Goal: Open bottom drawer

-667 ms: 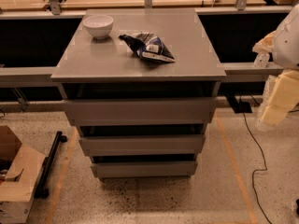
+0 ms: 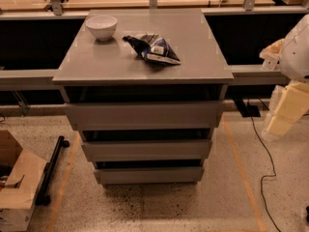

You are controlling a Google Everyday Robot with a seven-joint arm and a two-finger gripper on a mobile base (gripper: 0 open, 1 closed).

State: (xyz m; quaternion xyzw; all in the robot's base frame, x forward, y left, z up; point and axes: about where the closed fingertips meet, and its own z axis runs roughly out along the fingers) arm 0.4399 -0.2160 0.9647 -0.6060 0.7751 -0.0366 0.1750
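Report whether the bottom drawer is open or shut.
Looks shut: the bottom drawer shows only its flat front, no interior. The gripper hangs off to the right, clear of the cabinet.

Reads as smooth matt grey board across the counter [image 2: 193, 57] and the drawer fronts [image 2: 145, 114] beneath its front edge, the bottom drawer [image 2: 148, 175] included. Gleams glossy white, ceramic-like, at the bowl [image 2: 101, 26] near the back left corner. Crinkles shiny, like plastic foil, at the dark snack bag [image 2: 153, 49] mid-counter. Looks like smooth, hard cream plastic at the gripper [image 2: 285, 112], out past the right edge and above the height of the top. Shows rough speckled stone on the floor [image 2: 183, 207], dull brown corrugated card on the box [image 2: 21, 182] off the front left corner.
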